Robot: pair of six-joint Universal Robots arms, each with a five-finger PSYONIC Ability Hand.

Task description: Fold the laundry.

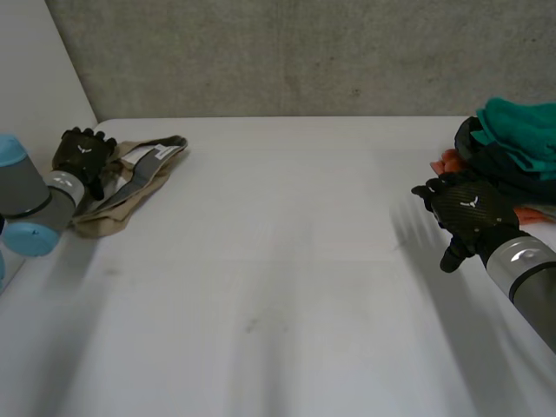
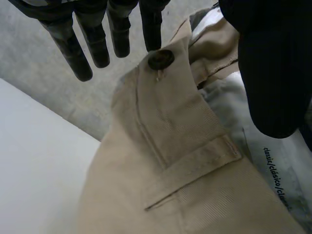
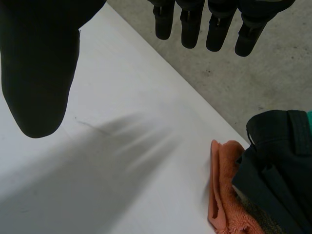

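Head view — laundry pile (image 1: 519, 132) cut off; left robot hand (image 1: 80, 155), right robot hand (image 1: 469, 211) both splayed.

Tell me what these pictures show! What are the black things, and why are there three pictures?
It is a robot with two arms and black hands at a white table. One picture looks down from a camera between the arms. The other two come from cameras on the wrists, looking along each palm. The left hand is at the waistband of the tan trousers, fingers straight, with a brown button near its fingertips. The right hand is open above the table and holds nothing. Beside it lies a laundry pile: a teal cloth, a dark garment and an orange towel.
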